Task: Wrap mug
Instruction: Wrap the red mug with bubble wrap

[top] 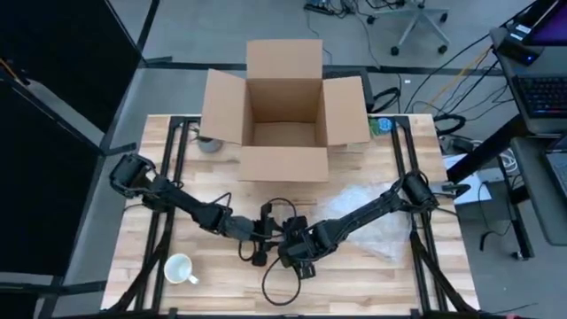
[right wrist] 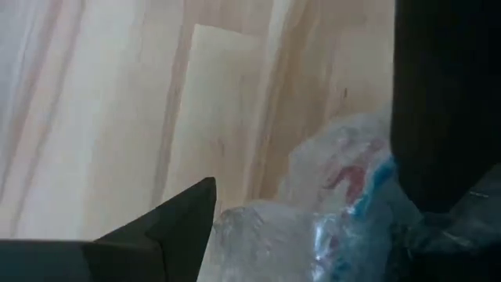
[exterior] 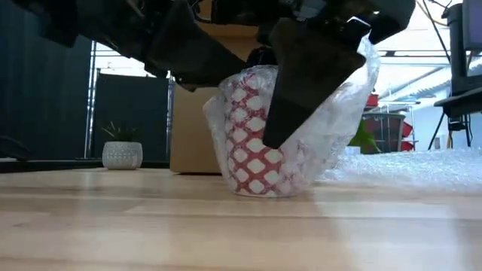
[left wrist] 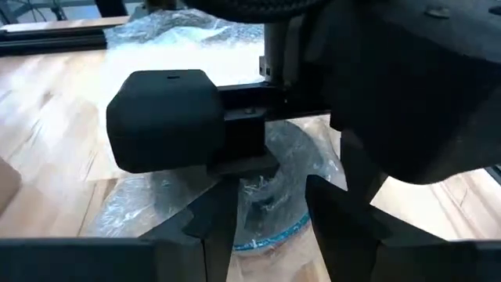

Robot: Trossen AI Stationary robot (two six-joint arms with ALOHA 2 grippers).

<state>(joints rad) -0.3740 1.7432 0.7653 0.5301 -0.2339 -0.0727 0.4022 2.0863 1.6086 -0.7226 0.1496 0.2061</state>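
The red-and-white patterned mug (exterior: 252, 135) stands upright on the desk (exterior: 151, 218), near its front middle, with bubble wrap (exterior: 331, 113) draped round it; the right claw (exterior: 301, 83) has its fingers apart, astride wrap and mug; the left claw (left wrist: 270, 215), fingers apart, hovers just above; behind stands an open cardboard box (top: 283, 111); a white cup (top: 180, 268) sits front-left.

Red-white patterned mug (exterior: 252, 147), upright on table, w/ bubble wrap (exterior: 331, 124) around it

Two matte black jointed arms; looping black cables; blocky dark end effectors
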